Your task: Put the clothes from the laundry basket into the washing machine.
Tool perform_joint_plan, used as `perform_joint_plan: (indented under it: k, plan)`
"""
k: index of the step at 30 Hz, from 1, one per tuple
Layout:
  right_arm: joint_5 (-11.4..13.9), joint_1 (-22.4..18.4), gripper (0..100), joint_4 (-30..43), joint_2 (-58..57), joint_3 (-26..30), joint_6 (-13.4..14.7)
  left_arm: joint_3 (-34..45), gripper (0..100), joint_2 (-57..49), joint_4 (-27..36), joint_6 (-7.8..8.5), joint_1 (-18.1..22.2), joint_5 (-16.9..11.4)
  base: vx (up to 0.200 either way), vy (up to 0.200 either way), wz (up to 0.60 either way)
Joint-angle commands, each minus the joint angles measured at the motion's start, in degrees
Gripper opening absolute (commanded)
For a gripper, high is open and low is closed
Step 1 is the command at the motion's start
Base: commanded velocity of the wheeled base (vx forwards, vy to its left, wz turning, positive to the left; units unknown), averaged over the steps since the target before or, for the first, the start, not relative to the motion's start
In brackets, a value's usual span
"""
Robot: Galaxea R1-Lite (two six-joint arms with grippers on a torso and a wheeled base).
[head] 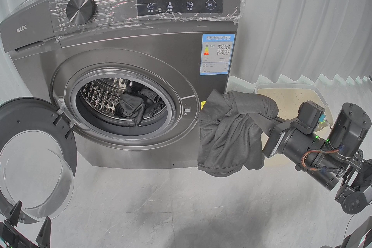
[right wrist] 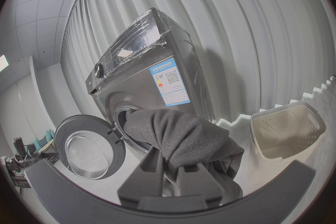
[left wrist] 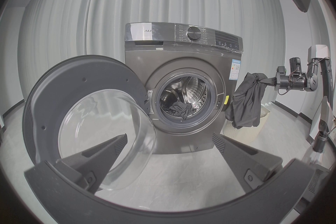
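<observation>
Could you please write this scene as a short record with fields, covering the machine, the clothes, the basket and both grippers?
Washing machine: front loader, door swung wide open.
Drum: one dark garment lies inside, near the opening.
Right gripper: shut on a second dark garment, held in the air between basket and machine.
Laundry basket: on the floor to the right of the machine; no clothes seen inside.
Left gripper: open, empty, low by the door.
</observation>
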Motion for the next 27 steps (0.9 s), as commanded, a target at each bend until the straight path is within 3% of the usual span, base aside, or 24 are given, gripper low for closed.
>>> perform_joint_plan:
  k: [1,9,27]
  plan:
    - [0.0,0.2,0,0.0,0.0,0.1,0.1,0.8,100,-0.8,0.1,-0.07,0.1,0.0,0.000,0.000,0.00]
    - [0.1,0.2,0,0.0,0.1,0.1,0.3,0.8,100,-0.9,0.0,-0.07,0.2,0.0,0.000,0.000,0.00]
    - [0.2,0.2,0,0.0,0.0,1.2,-0.1,0.8,100,-0.9,0.0,-0.15,0.2,0.0,0.000,0.200,0.00]
